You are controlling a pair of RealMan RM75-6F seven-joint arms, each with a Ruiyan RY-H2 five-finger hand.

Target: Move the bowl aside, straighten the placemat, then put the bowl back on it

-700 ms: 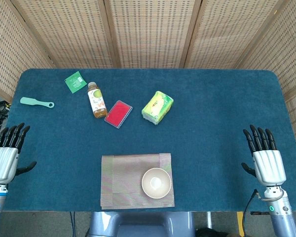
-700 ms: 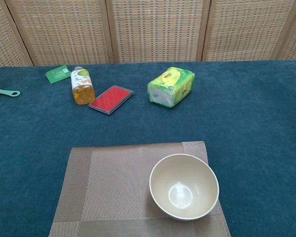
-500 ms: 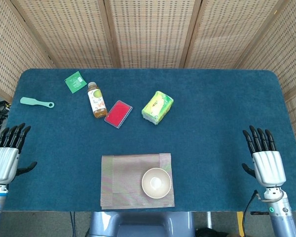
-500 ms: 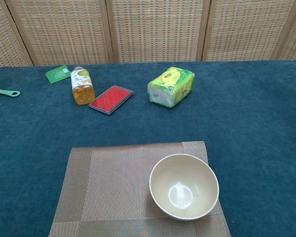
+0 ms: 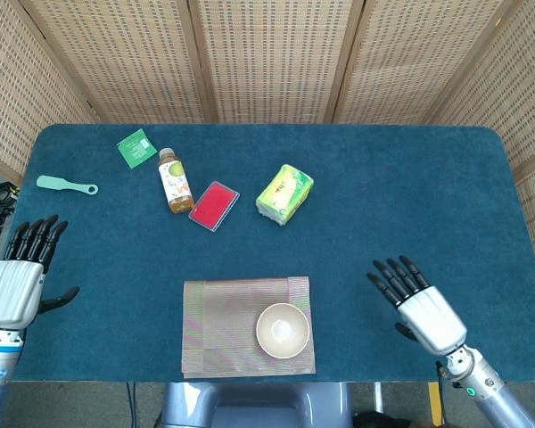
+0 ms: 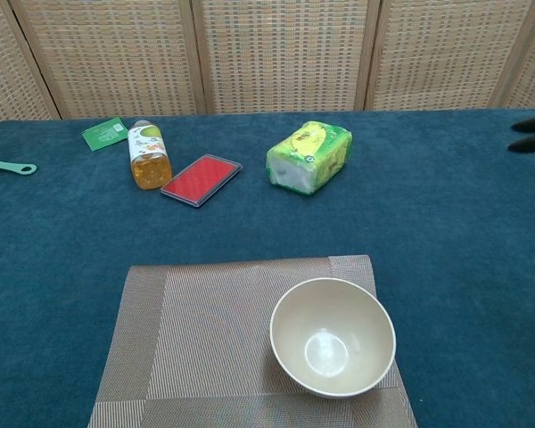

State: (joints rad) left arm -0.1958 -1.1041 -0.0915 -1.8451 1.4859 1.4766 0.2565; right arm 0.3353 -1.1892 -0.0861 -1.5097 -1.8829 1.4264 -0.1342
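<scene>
Since the earlier frames my right hand (image 5: pixel 425 308) has swung in from the table's right edge toward the middle and turned to angle at the bowl (image 5: pixel 283 330); its dark fingertips (image 6: pixel 533 132) now poke into the chest view at the right margin. It holds nothing, fingers spread and extended, and is well apart from the bowl. My left hand (image 5: pixel 20 281) sits at the table's left edge, also empty with fingers spread. The cream bowl stands upright on the right part of the woven placemat (image 5: pixel 232 325), close to its right edge, and the placemat lies at the table's near edge. My worry is the approach: if I come in low and sideways, the fingers could knock the bowl, tip it, or catch the placemat edge and drag it toward the drop-off.
</scene>
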